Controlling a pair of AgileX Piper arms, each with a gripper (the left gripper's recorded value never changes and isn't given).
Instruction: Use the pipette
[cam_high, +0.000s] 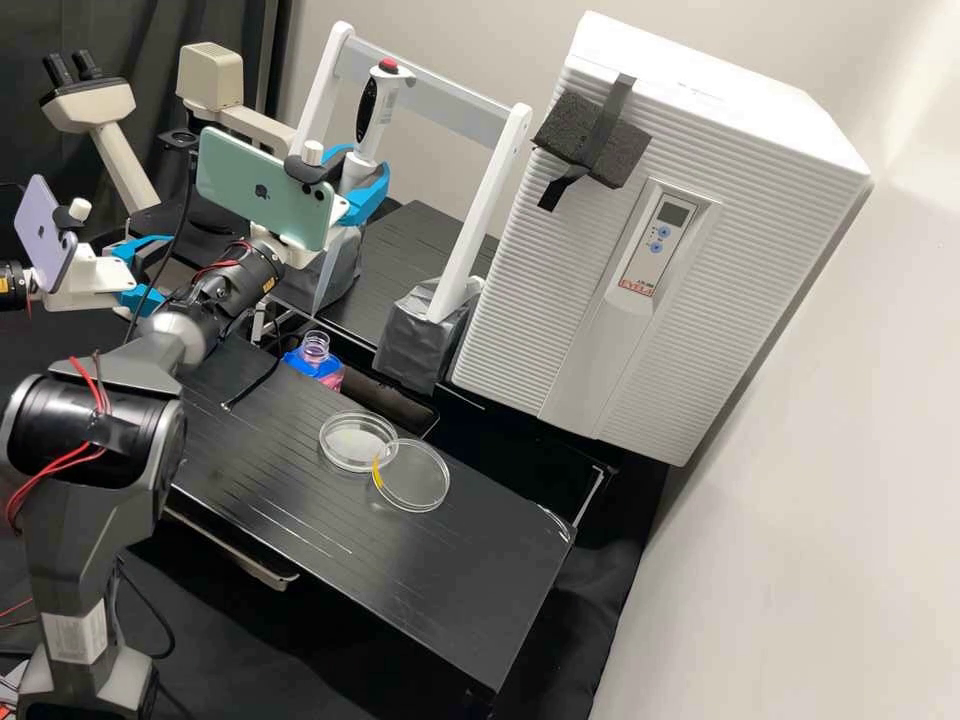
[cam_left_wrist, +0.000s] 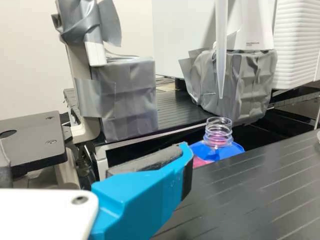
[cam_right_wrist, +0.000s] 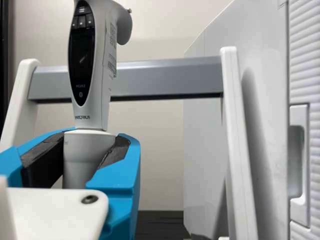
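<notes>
Clamping a grey-and-white electronic pipette (cam_right_wrist: 92, 65) upright by its lower barrel, the right gripper (cam_right_wrist: 82, 162) holds its clear tip (cam_left_wrist: 220, 50) just above an open blue bottle of pink liquid (cam_left_wrist: 218, 142) (small print runs beneath the dark display). Nearby, the left gripper (cam_high: 152, 268) has its fingers spread and holds nothing.

Your black slatted bench (cam_high: 300, 520) carries a clear petri dish (cam_high: 357, 441) and a second dish (cam_high: 412, 476), their rims overlapping, well below and in front of the right end effector (cam_high: 355, 185) clamping the pipette (cam_high: 372, 110). An uncapped bottle (cam_high: 318, 358) of pink liquid stands almost beneath that end effector. A tape-wrapped frame foot (cam_high: 420, 340) rests off to its side, with the white ribbed unit (cam_high: 620, 250) beyond.
</notes>
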